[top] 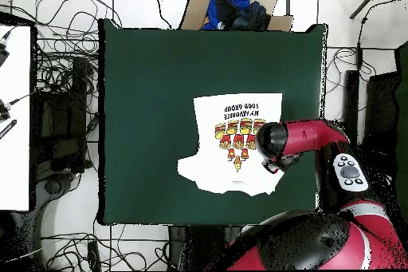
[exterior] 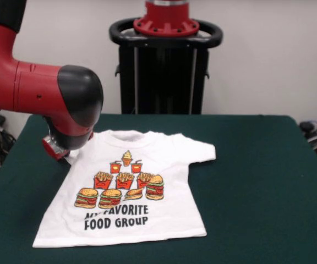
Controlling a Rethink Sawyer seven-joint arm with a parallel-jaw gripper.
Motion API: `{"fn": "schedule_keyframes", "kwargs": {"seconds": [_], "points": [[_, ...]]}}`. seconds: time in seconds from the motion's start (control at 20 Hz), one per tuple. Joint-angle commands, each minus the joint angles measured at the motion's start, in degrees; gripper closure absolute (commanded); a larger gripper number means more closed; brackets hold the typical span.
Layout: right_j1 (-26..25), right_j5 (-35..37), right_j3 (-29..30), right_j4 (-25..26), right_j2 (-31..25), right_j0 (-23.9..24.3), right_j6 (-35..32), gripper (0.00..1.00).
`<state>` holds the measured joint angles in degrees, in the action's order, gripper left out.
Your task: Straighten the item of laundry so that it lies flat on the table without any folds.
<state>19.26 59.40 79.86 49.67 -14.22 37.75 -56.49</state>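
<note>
While the arm (exterior: 43, 93) hides its gripper, so its hold cannot be told, the shirt (exterior: 131, 192) lies flat mid-frame with green table (exterior: 257, 187) open all around.

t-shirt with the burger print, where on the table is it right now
In the front view the T-shirt lies left of centre on the green table, toward its front edge, with the arm's end over its left sleeve.

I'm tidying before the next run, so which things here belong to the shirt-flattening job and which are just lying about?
For the job: T-shirt, green table, robot arm.

Just lying about: cardboard box with blue and black cloth beyond the table, cables on the floor.
</note>
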Motion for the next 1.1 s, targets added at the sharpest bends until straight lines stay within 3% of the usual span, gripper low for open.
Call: {"fn": "schedule_keyframes", "kwargs": {"seconds": [0.05, 0.55, 1.1], "points": [[-1.4, 5.4, -1.6, -0.2, 0.0, -1.4, 5.3, 1.00], [2.2, 8.7, -1.8, 2.5, 3.3, -1.7, 8.4, 1.00], [2.4, 8.1, -1.6, 3.0, 3.6, -1.3, 7.8, 1.00]]}}
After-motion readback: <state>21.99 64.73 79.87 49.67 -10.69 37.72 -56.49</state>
